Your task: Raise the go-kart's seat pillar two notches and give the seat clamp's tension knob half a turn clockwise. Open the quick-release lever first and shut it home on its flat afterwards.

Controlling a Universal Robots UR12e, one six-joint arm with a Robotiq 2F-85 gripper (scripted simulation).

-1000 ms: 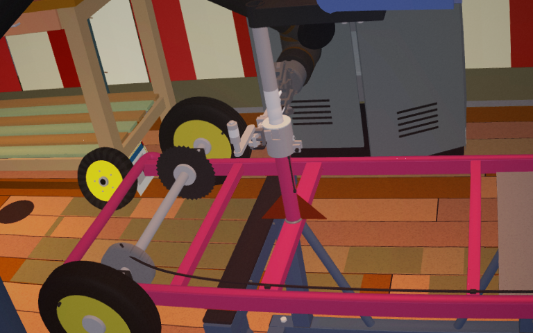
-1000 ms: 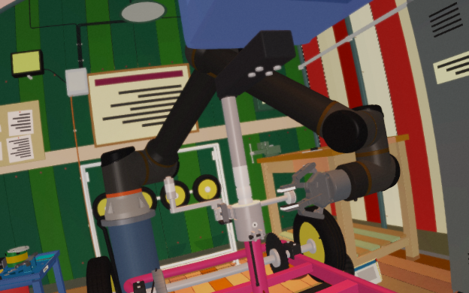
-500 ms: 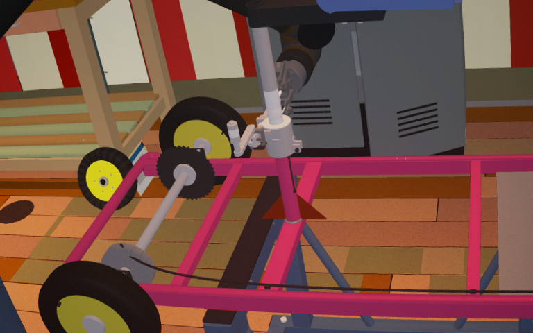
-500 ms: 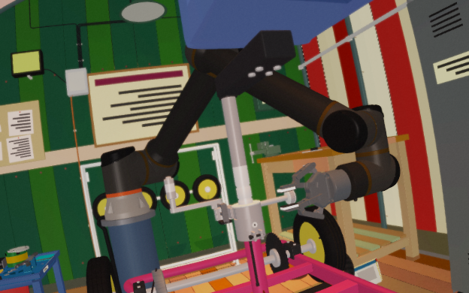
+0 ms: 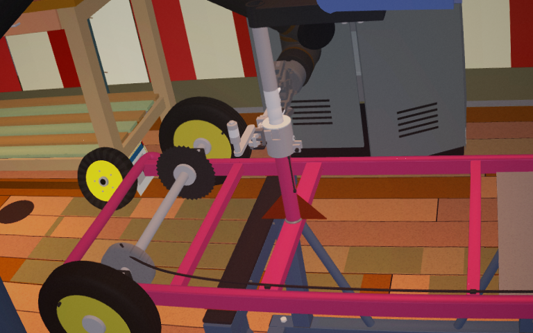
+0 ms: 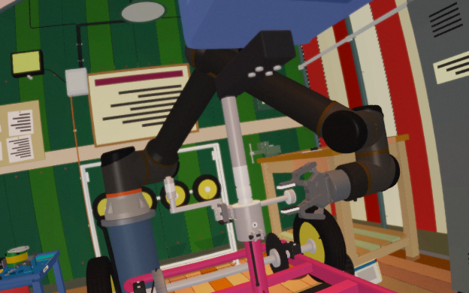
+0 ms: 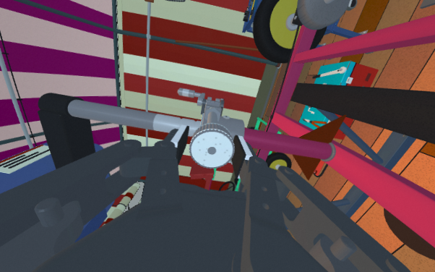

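The grey seat pillar (image 6: 236, 150) rises out of the seat clamp (image 6: 247, 221) atop the pink frame post, with the blue seat at its top. The round knurled tension knob (image 7: 211, 150) sticks out of one side of the clamp, and my gripper (image 7: 211, 147) sits around it with its fingers open, holding nothing. On the clamp's other side the quick-release lever (image 6: 188, 204) swings out away from the clamp, ending in a small upright handle (image 6: 170, 191). In the side camera the pillar hides most of my gripper.
The pink go-kart frame (image 5: 314, 235) spreads below on a blue stand, with yellow-hubbed wheels (image 5: 202, 129), an axle and a black sprocket (image 5: 185, 172). A grey cabinet (image 5: 393, 78) stands behind, a wooden bench (image 5: 98, 70) to one side.
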